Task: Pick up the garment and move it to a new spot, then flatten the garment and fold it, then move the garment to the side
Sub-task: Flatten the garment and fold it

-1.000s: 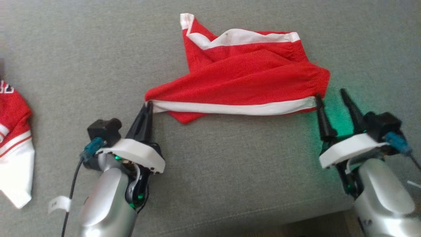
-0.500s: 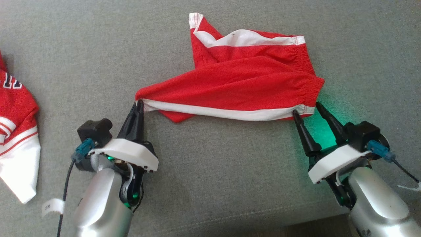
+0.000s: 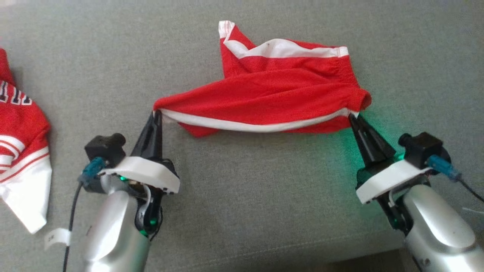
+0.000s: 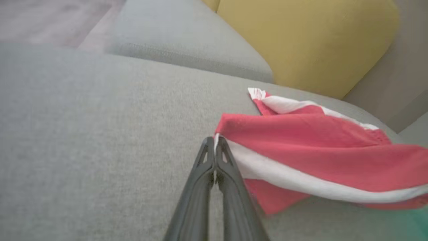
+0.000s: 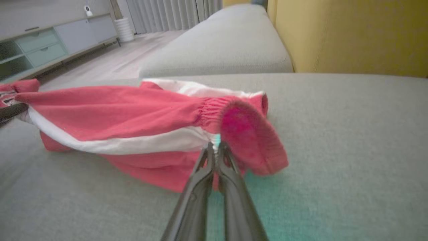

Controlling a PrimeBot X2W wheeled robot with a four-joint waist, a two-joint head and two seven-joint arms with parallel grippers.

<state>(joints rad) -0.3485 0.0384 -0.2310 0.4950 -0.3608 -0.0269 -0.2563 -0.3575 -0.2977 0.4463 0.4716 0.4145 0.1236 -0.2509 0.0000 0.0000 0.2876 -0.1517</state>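
The red cloth shorts with white side stripes (image 3: 264, 94) lie crumpled on the grey fabric sofa cushion (image 3: 245, 204). They are strung between our two pairs of fingertips, with most of the cloth heaped beyond them.

Our left gripper (image 3: 155, 113) has its dark fingers pressed together on the leg-hem end of the near white stripe. Our right gripper (image 3: 353, 117) has its fingers pinched on the other end of that stripe, right at the gathered elastic waistband, which flops over just past the tips. The stripe sags a little between the two pinches and the far leg lies twisted beyond it, so we judge the garment gripped but not yet flattened.

To do this step well, we should raise both pinches together and evenly, high enough that the bunched cloth beyond the fingers comes free of the cushion. We should draw the fingertips apart only until the stripe runs straight, since more pull risks slipping the thin edge out of a pinch. The right grip looks shallow, on the seam edge alone, so we should move slowly. We should also steer clear of the second red-and-white jersey (image 3: 19, 151) lying well out past the left fingers.
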